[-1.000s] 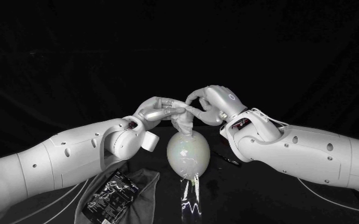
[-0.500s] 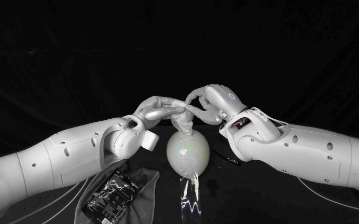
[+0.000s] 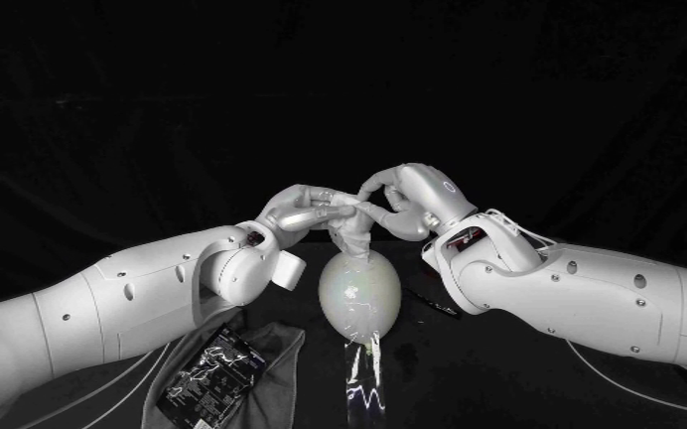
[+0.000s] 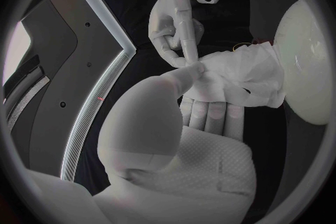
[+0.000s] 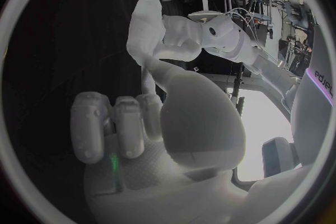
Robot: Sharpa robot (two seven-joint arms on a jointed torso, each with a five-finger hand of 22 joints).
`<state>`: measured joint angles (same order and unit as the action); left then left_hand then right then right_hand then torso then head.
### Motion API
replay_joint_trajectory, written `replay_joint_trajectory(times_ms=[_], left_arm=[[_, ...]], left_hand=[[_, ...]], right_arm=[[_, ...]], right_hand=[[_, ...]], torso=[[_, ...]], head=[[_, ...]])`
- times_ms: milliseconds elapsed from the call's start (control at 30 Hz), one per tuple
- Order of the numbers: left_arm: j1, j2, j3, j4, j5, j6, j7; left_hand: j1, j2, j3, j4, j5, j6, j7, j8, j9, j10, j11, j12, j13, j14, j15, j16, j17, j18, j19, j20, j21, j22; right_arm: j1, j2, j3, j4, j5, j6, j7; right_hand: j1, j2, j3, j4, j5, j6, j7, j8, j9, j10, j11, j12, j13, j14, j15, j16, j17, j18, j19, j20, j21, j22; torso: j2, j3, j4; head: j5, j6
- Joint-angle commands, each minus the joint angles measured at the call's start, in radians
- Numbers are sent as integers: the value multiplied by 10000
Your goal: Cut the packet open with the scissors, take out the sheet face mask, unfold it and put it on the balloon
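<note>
Black worktop [image 3: 501, 379] carries it all: two white arms reaching in, one from each side, and one pale balloon [image 3: 358, 295] sitting between them. Nearer me on the left-arm side lies one grey cloth [image 3: 282, 348] with one dark packet [image 3: 212, 369] on it, well apart from both hands. One sheet mask [image 3: 348, 240], bunched into a crumpled strip, hangs above the balloon with its lower end touching the balloon's top. Both hands meet at the strip's upper end. My left hand [image 3: 304, 209] has thumb and fingers clamped on the mask. My right hand [image 3: 412, 199] pinches the same end between thumb and a finger, its other fingers curled in.
</note>
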<state>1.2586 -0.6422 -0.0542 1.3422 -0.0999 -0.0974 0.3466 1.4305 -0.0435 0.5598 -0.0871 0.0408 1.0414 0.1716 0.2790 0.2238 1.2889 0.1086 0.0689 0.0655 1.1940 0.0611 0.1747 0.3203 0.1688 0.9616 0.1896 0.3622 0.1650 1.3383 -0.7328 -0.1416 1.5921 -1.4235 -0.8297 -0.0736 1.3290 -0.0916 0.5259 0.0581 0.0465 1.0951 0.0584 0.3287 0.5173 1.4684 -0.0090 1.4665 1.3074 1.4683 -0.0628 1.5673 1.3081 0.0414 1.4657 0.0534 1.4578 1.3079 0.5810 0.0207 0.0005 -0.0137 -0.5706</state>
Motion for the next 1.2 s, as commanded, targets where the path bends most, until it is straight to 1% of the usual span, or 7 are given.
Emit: replay_joint_trajectory(times_ms=[33,300,567,733,1200], left_arm=[[15,10,13,-8,-62,-62,-20],[15,7,6,-21,-187,-83,-75],[15,7,0,-17,-348,-89,-130],[15,8,-3,-24,-386,-98,-160],[11,17,-15,-53,-432,-113,-236]], left_hand=[[18,122,-66,8,69,78,21,57,16,159,-55,30,8,53,-7,43,16,162,56,0,-72,-24],[18,122,-66,8,69,78,21,57,16,159,-55,30,8,53,-7,43,16,162,56,0,-72,-24],[32,122,-79,-1,70,81,17,68,27,169,-60,27,7,60,-14,46,25,162,73,-7,-77,-33],[32,122,-79,-1,70,81,17,68,27,169,-60,27,7,60,-14,46,25,162,73,-7,-77,-33],[46,121,-89,-10,70,82,14,78,36,177,-63,24,6,65,-19,48,33,161,86,-13,-83,-41]], right_arm=[[14,-45,17,80,913,62,163],[46,-111,44,144,2048,196,213],[77,-134,69,163,2932,245,307],[109,-156,83,182,3316,305,338],[268,-326,150,340,4015,484,416]], right_hand=[[1,76,64,17,22,89,-24,52,104,638,-72,26,2022,1025,-74,35,2627,-159,470,-75,37,2296],[3,82,73,14,21,86,-25,59,110,631,-73,6,2011,1025,-76,35,2627,-154,460,-79,17,2290],[6,101,98,11,22,71,-24,73,124,625,-75,-12,2001,1025,-81,35,2627,-148,447,-88,-8,2282],[5,105,104,10,22,67,-23,76,127,625,-75,-11,2002,1025,-82,35,2627,-143,435,-90,-31,2275],[9,112,123,0,22,48,-21,85,137,625,-74,-13,2002,1025,-85,35,2627,-139,428,-98,-45,2271]], torso=[[2,-1,1],[4,0,5],[9,0,4],[3,-2,2],[7,-2,7]], head=[[-2,17],[2,30],[-1,12],[4,-2],[-3,11]])
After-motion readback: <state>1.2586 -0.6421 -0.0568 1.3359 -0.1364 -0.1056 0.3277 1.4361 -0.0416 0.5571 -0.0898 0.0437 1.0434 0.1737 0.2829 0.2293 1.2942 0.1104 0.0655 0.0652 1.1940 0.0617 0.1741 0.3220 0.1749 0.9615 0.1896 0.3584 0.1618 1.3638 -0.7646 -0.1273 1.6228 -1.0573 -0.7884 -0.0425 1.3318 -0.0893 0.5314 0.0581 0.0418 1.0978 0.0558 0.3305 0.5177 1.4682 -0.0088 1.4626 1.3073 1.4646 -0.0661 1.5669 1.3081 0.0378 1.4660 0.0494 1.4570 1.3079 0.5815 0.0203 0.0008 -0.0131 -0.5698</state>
